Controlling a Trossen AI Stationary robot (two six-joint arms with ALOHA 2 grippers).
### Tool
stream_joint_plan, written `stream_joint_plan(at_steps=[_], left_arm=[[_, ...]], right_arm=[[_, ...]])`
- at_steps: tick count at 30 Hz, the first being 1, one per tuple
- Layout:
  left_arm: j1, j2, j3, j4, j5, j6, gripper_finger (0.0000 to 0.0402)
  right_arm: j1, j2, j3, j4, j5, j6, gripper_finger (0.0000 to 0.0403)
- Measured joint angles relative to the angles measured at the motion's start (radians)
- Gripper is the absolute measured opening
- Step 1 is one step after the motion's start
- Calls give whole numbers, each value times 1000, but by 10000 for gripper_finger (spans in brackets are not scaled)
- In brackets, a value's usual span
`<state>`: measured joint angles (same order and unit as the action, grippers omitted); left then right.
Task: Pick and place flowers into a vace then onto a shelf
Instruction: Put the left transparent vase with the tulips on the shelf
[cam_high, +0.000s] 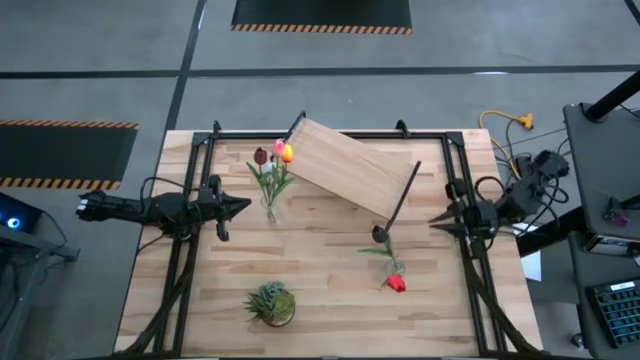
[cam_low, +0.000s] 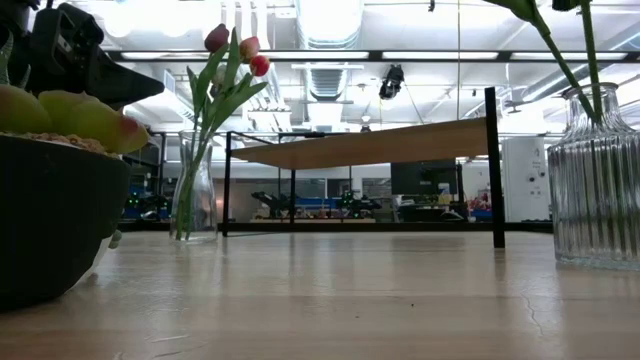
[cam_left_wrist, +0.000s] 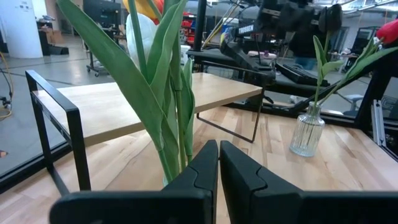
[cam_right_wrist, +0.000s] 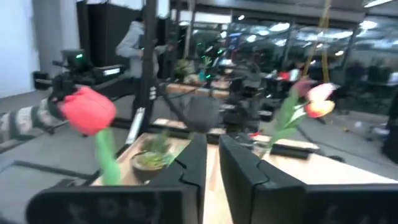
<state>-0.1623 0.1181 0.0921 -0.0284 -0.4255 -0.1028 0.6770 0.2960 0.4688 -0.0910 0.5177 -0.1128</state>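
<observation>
A clear glass vase (cam_high: 270, 210) stands on the table by the shelf's left corner. It holds several tulips (cam_high: 272, 165) with maroon, pink and yellow heads, which also show in the low view (cam_low: 225, 60). A second ribbed glass vase (cam_left_wrist: 308, 130) holds one red and one dark tulip (cam_high: 397, 284) and stands in front of the shelf's right end. The shelf (cam_high: 350, 165) is a light plank on black legs, set askew at the far middle. My left gripper (cam_high: 242, 207) is shut and empty, just left of the first vase, with the stems right ahead of it (cam_left_wrist: 219, 163). My right gripper (cam_high: 435, 220) is shut and empty, right of the second vase.
A small bushy potted plant (cam_high: 272, 303) stands near the front edge, left of centre. A black frame (cam_high: 330, 133) runs around the tabletop. A person (cam_right_wrist: 134, 43) stands in the room beyond the table. Bare tabletop lies between the two vases.
</observation>
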Motion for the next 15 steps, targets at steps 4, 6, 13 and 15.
stream_joint_plan(at_steps=[4,6,13,15], left_arm=[[0,0,0,0,0,21,0],[0,0,0,0,0,23,0],[0,0,0,0,0,23,0],[0,0,0,0,0,23,0]], right_arm=[[-99,-66,-36,4,-3,-7,10],[-152,-92,-52,2,-9,1,9],[-353,-134,-102,95,-226,6,8],[-405,-126,-112,88,-274,53,8]])
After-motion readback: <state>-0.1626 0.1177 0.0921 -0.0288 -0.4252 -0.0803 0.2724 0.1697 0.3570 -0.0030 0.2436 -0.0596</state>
